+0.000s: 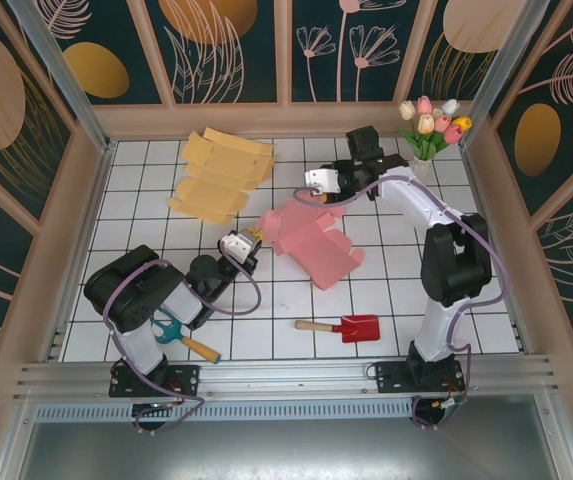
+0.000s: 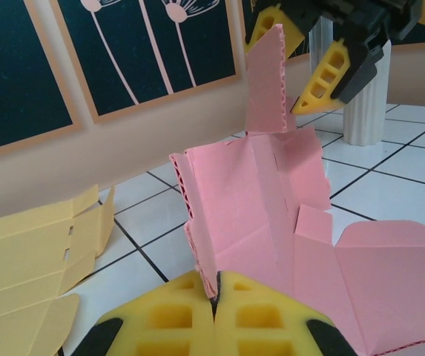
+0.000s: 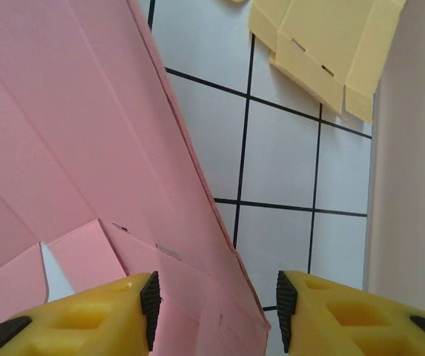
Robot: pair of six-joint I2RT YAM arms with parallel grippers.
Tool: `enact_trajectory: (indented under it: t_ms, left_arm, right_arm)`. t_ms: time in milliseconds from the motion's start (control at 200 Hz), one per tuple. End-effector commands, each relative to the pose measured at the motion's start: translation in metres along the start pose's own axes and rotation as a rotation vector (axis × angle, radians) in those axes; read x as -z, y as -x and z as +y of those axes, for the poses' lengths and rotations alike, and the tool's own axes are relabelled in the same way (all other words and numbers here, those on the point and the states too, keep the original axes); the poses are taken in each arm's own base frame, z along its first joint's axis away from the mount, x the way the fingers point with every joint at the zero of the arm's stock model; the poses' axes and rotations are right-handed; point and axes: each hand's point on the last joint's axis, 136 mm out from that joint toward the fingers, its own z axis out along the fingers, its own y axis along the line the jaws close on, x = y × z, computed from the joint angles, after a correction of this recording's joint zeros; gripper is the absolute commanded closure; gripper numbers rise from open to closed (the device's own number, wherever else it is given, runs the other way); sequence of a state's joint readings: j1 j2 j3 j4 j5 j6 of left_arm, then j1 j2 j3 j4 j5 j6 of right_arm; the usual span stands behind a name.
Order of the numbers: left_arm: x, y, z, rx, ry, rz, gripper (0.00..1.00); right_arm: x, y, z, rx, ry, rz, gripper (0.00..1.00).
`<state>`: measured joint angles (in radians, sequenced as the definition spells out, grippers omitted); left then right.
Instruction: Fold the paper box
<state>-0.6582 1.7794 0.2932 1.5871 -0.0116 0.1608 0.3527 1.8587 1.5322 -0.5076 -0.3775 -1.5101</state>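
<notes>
Pink box (image 1: 316, 250) mid-desk (image 1: 396, 300), left claw (image 2: 216, 297) clamped on one edge, right claw (image 3: 216, 300) part-open astride the raised flap (image 2: 268, 81); closing off-crease or pulling against left could tear it or slip it free.

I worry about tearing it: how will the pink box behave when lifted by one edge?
Probably stiff but hinged: the pink box shows a corrugated edge, yet flaps bend at creases. Likely light: the left gripper pinches one edge and a panel stands raised. Narrow flaps may crumple if pulled hard.
</notes>
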Motion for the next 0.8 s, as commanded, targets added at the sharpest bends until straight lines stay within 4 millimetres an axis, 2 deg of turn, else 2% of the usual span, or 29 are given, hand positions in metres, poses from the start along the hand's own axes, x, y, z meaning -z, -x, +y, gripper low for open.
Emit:
enact_trajectory:
  t_ms: [0, 475, 791]
  left_arm:
    - [0.006, 0.039, 0.003, -0.022, 0.007, -0.172, 1.0]
    - [0.005, 0.038, 0.004, -0.02, 0.01, -0.168, 1.0]
    - [0.004, 0.038, 0.004, -0.019, 0.012, -0.165, 1.0]
  right_arm:
    - [0.006, 0.004, -0.01, 0.023, 0.003, -0.049, 0.54]
    - [-0.006, 0.007, 0.004, -0.006, 0.093, -0.091, 0.55]
    - [-0.008, 0.009, 0.008, -0.007, 0.121, -0.086, 0.65]
